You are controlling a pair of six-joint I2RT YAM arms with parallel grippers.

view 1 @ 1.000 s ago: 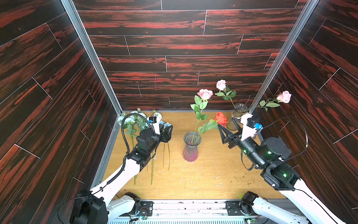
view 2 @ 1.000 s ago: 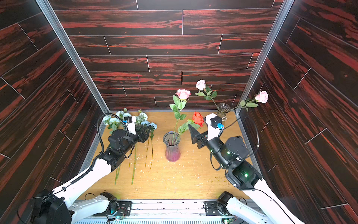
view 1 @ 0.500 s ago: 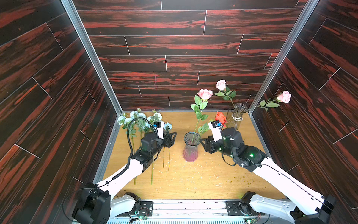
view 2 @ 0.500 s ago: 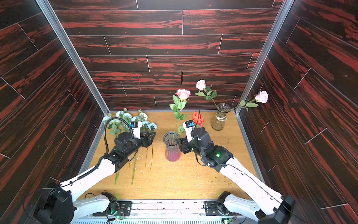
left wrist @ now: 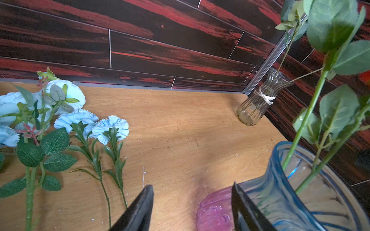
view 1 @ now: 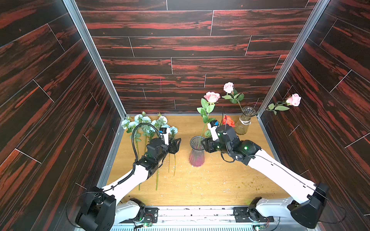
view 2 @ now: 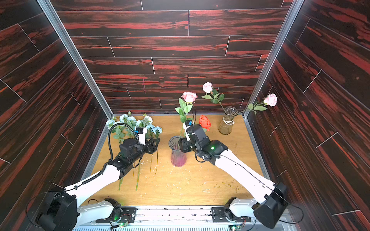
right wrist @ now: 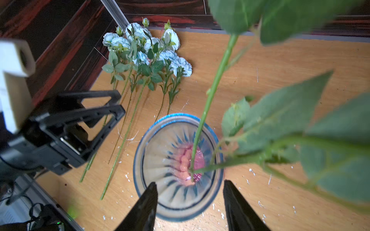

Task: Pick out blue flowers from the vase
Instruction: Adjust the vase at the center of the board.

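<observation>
Several blue flowers (view 1: 149, 124) (view 2: 132, 122) lie flat on the wooden table at the back left, stalks toward the front, also in the left wrist view (left wrist: 76, 120) and the right wrist view (right wrist: 148, 48). The vase (view 1: 197, 152) (view 2: 177, 152), blue-rimmed with a pink base, stands mid-table and holds only rose stems. My left gripper (view 1: 176, 145) (left wrist: 192, 202) is open just left of the vase (left wrist: 280, 196), holding nothing. My right gripper (view 2: 182, 145) (right wrist: 190, 194) hangs open at the near rim of the vase (right wrist: 176, 160), with the stems just beyond its tips.
A pink rose (view 1: 211, 97) and a red rose (view 1: 228, 121) rise from the vase, their leaves crowding the right wrist view. A small clear glass vase (view 1: 245, 120) (left wrist: 258, 102) with pink roses stands at the back right corner. Dark walls close three sides.
My right arm has swung in from the right to the vase's rim and its jaws have narrowed. My left gripper has come down a little, with hardly any move sideways.
</observation>
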